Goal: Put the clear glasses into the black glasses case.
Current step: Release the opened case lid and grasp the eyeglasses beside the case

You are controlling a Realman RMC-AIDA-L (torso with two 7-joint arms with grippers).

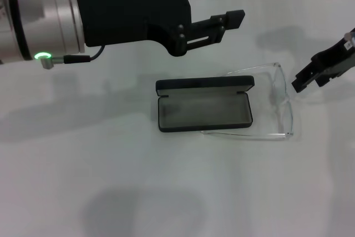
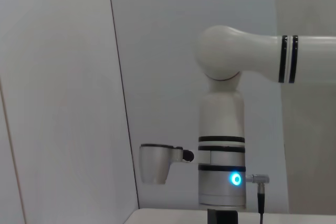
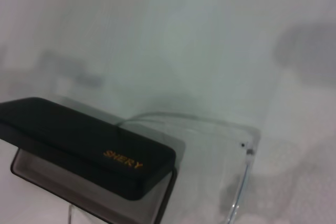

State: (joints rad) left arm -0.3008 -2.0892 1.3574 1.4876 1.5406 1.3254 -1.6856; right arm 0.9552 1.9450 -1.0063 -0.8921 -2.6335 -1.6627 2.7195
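On the head view I see the case point(image 1: 204, 105) lying open in the middle of the white table point(image 1: 111, 192). Its lid stands up along the far edge, and the grey lining of the tray faces up. Nothing lies inside the tray.

The glasses point(image 1: 272, 106) are on the table at the right end of the case. The lens stands just beside that short end, and the two thin arms reach toward the case: one runs along its far side near the lid, the other along its near side. Whether the arms touch the case, I cannot tell. The glasses are not in the case.

My left gripper point(image 1: 236, 5) hangs high above the table, behind the case and a little to its left. Its fingers point to the right with a clear gap between them, and they hold nothing. The left wrist view shows only a wall and the other arm point(image 2: 223, 145) of the robot.

My right gripper point(image 1: 302, 81) comes in from the right edge, low and near the lens of the glasses, but apart from it. Its jaws are partly open and hold nothing. In the right wrist view I see the lid of the case point(image 3: 89, 142) with orange lettering, and the glasses point(image 3: 210, 129) beside it.
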